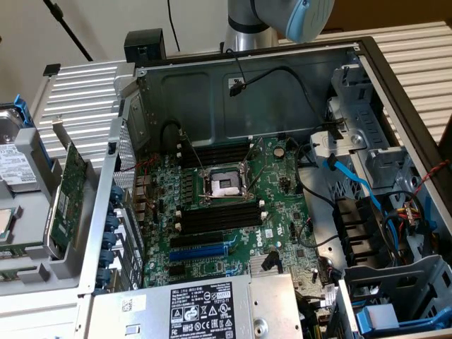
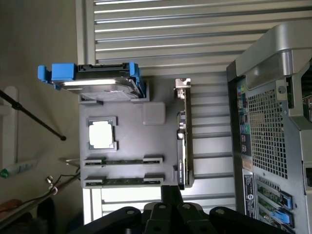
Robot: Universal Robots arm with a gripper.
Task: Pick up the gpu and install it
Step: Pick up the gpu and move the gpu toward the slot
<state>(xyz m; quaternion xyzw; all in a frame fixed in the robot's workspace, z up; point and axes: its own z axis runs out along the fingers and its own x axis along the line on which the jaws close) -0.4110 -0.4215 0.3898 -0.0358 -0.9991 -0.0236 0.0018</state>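
Observation:
The gpu (image 1: 67, 201), a green card with a silver end bracket, stands on edge in a slot of the grey parts holder (image 1: 63, 265) at the exterior view's left, outside the computer case. In the wrist view the gpu (image 2: 181, 146) runs along the holder's edge nearest the case. My gripper (image 2: 170, 191) hovers above the holder (image 2: 131, 141), close to one end of the card, shut and with nothing in it. The green motherboard (image 1: 226, 212) lies inside the open case, with a blue slot (image 1: 201, 251) and a black one beside it free.
The holder also carries a hard drive in a blue caddy (image 2: 97, 80), a processor chip (image 2: 102, 134) and two memory sticks (image 2: 122, 161). The case's perforated rear wall (image 2: 265, 126) stands right beside the gpu. A power supply (image 1: 205, 307) and loose cables (image 1: 353, 183) border the motherboard.

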